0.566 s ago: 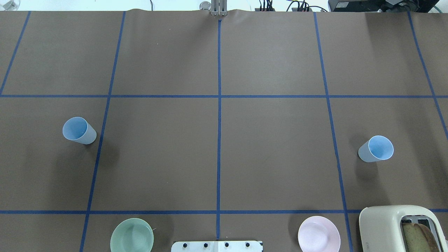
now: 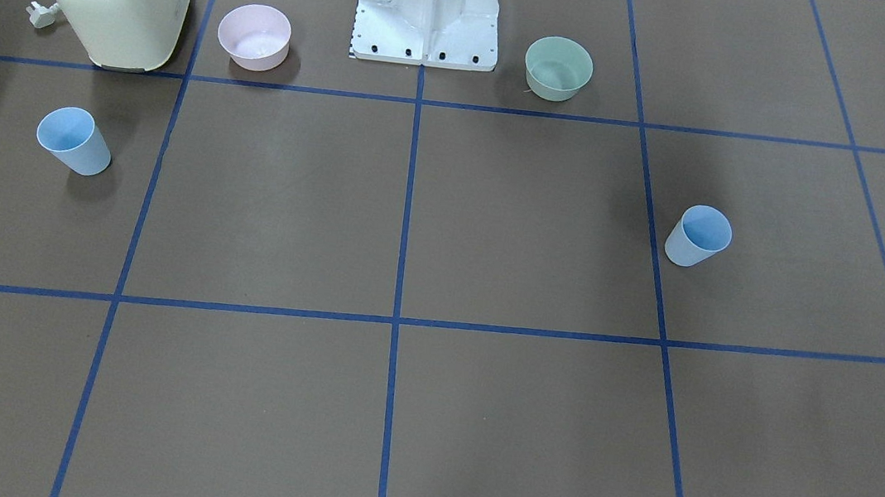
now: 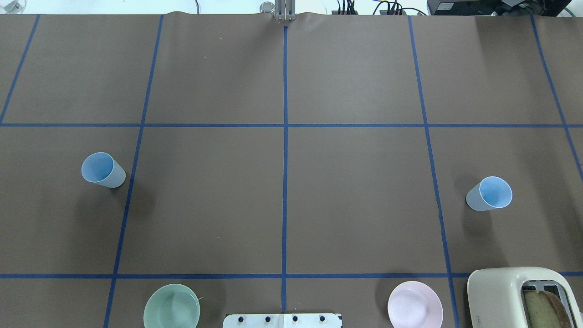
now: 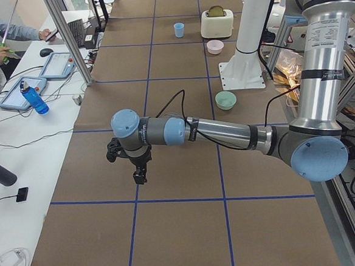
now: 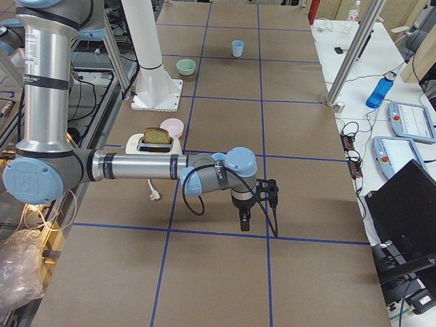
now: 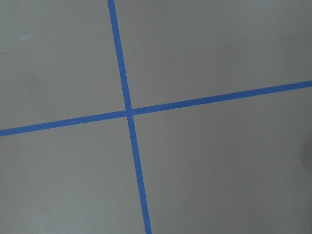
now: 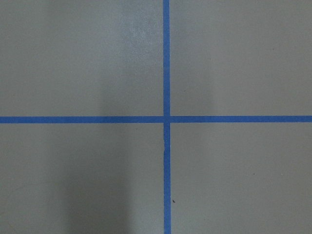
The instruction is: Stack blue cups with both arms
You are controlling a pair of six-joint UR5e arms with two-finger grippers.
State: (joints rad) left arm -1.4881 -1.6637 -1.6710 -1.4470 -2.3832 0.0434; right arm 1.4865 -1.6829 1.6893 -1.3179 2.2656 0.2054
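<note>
While the two blue cups stand upright with their open tops up on the brown table [image 3: 355,205], each one is alone and touches nothing but the table. The left cup [image 3: 102,170] is on the left side, just left of a blue tape line [image 3: 132,182]. The right cup [image 3: 489,193] is on the right side, just right of another tape line. The cups are well apart, with the middle of the table between them.

The left pincer [image 4: 139,178] shows only from the left end of the table. It points down above the table, close to a tape line. I cannot tell if its fingers are apart or together. The right cup is far from it. The left cup is hidden there, so I cannot tell how near it is.

The right pincer [image 5: 245,219] shows only from the right end. It points down too, and I cannot tell its fingers either. The left cup is far from it.

Along the robot's edge sit a green bowl [image 3: 171,306], a white base [image 3: 282,320], a pink bowl [image 3: 414,304] and a toaster [image 3: 501,296] with bread.
</note>
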